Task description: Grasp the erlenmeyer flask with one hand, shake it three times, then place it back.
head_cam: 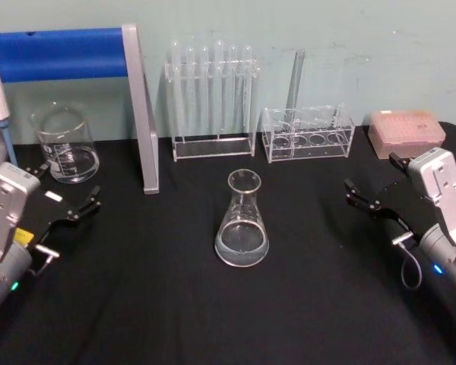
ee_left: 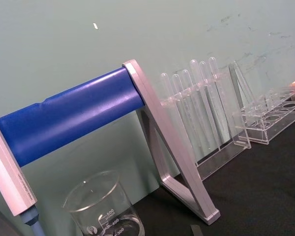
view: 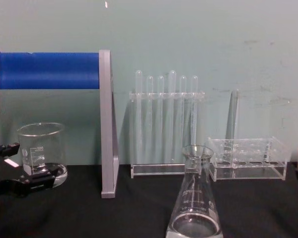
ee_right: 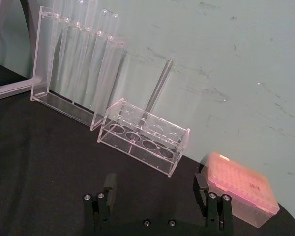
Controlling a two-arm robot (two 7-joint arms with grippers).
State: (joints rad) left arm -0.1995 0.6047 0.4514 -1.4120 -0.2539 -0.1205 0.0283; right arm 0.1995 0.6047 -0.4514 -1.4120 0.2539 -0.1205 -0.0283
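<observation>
Grasp not begun: the erlenmeyer flask (head_cam: 242, 220) stands untouched between left gripper (head_cam: 64, 186) and right gripper (head_cam: 374, 176), both apparently spread; next, one must close round its neck.

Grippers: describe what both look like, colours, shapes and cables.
The left gripper and right gripper match: each has a boxy silver-grey housing on a rounded grey wrist, with thin black jaws. A grey cable loops beside the right wrist, which carries a small blue light. The left wrist shows a green one.

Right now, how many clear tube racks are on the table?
2. The tall rack stands at the back behind the flask; the low rack sits just right of it. Nothing seems to hide another.
</observation>
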